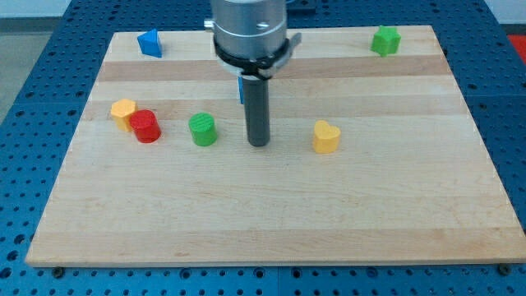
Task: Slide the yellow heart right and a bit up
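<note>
The yellow heart (326, 136) lies on the wooden board, right of the middle. My tip (259, 144) rests on the board to the heart's left, about a block's width or more away, not touching it. A green cylinder (203, 129) stands to the tip's left. A blue block (241, 90) is mostly hidden behind the rod.
A red cylinder (146, 126) touches a yellow hexagonal block (123, 112) at the view's left. A blue block (149, 42) sits at the top left, a green star-like block (385, 39) at the top right. The board's right edge (481, 140) lies beyond the heart.
</note>
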`<state>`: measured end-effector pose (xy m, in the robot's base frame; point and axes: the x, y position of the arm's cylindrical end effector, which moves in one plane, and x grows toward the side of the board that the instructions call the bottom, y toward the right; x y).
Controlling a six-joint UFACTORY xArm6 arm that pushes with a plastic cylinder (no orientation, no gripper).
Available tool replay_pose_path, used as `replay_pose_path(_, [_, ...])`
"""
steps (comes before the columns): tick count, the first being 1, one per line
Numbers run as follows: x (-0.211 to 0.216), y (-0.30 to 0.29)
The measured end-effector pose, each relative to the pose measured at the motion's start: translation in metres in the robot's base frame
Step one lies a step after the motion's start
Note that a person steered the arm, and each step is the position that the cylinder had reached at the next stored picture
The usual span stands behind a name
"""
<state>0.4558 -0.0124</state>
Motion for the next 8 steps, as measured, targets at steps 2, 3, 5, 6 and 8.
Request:
replay_pose_path(2, [0.001, 0.077])
replay_pose_path(3, [0.005, 0.111])
replay_pose_path(5, [-0.002, 0.170])
replay_pose_path(6, [-0.014, 0.182])
replay_pose_path(8, [-0.020, 0.181])
